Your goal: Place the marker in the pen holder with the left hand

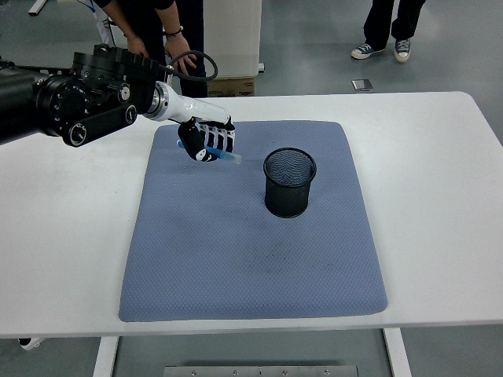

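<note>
Left hand [207, 140] sits over the far-left part of the blue mat [251, 251], fingers curled tight round the marker [222, 154]. I see the marker as a light blue stick lying roughly level across the fist, one end poking out toward the right and slightly down, pointing at the pen holder [289, 182]. Marker is off the mat, carried in the air by the hand; I can't tell from this view how high. My left arm [86, 98] comes in from the left edge, black and bulky, with a white wrist section just before the hand and a black cable looping above it.

Pen holder is a black mesh cup, upright, standing on the mat right of centre. It is near the hand but apart from it, a clear strip of mat between the marker tip and the cup rim. Inside of the cup looks dark; I can't tell whether anything is in it.

Mat lies flat on the white table [440, 196], its near edge close to the table's near edge. Right arm does not show.

Person [161, 35] stands at the far side behind the arm, dark clothes, hands hanging down. Second person's legs and sneakers [381, 49] show at the top right on the floor.
</note>
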Available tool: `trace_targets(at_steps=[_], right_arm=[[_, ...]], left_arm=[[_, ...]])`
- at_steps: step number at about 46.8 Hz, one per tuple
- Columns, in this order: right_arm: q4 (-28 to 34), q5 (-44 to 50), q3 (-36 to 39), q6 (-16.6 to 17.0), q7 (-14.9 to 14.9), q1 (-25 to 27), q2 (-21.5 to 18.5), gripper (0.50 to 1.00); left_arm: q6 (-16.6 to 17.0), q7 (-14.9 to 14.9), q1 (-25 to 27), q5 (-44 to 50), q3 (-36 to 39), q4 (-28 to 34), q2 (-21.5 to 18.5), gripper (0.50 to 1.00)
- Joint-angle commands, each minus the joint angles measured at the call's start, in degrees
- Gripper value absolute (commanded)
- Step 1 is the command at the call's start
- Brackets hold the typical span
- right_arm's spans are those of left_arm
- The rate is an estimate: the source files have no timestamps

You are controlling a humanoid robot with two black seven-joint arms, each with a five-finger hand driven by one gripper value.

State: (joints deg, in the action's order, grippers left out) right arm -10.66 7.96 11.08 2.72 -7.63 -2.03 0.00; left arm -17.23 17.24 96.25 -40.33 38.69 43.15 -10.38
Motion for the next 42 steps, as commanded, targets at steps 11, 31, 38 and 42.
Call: trace_targets(at_steps=[11,31,38,42], right_arm=[[0.0,0.0,0.0,0.0,0.1,0.0,0.0,1.000],[0.0,0.0,0.0,0.0,0.0,0.0,0.0,1.000],[0.0,0.0,0.0,0.0,0.0,0.0,0.0,1.000],[0.0,0.0,0.0,0.0,0.0,0.0,0.0,1.000]], left_arm=[[0.0,-0.1,0.6,0.9,-1.9,0.0,0.5,0.500],[-0.1,-0.2,0.7,4.0,-5.7,0.0,2.8,0.500],[-0.1,-0.3,0.8,4.6,-6.9,0.0,3.8,0.500],[-0.1,-0.3,0.9,4.8,-7.8,0.1,4.1,0.500]])
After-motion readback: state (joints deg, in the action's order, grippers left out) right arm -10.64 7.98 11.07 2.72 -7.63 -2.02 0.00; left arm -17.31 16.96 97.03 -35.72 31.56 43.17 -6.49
